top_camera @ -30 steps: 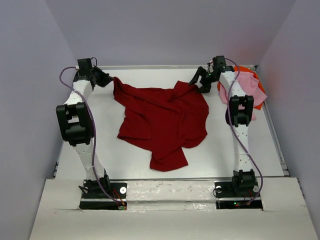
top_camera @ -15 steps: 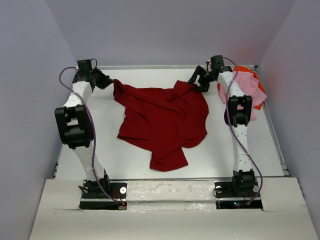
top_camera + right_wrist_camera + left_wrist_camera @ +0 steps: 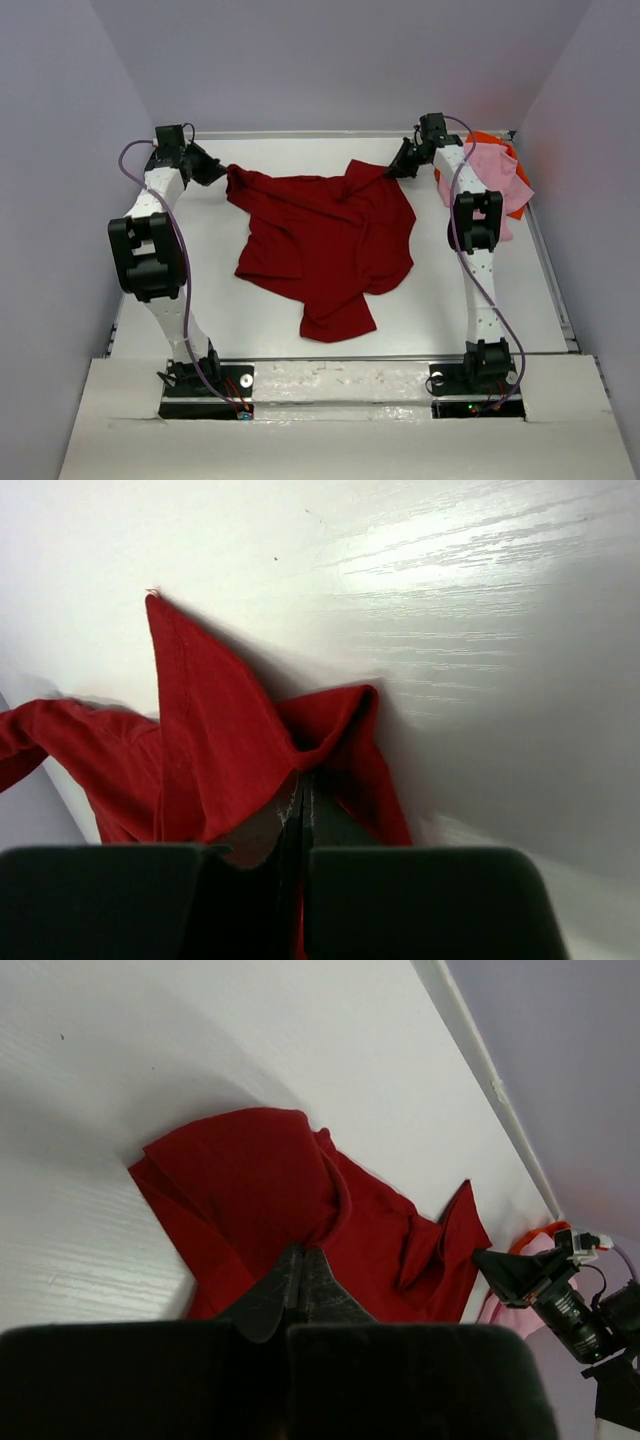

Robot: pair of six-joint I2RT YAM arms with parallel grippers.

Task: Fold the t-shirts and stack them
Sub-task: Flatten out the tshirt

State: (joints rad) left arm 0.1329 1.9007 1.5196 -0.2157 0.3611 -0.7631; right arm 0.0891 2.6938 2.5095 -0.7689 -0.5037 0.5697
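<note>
Left gripper (image 3: 302, 1255) is pinching the crumpled dark red cloth t-shirt (image 3: 325, 235) | right gripper (image 3: 302, 780) is pinching its opposite corner

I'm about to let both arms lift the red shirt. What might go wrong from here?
1. The right pincer pinches only a small bunched fold of the dark red t-shirt; it may slip out under tension.
2. The shirt lies crumpled, layers folded over, so the left pincer may hold several layers and it may not spread flat.
3. The pink t-shirt lies close beside the right arm; a sweep might drag it.
</note>
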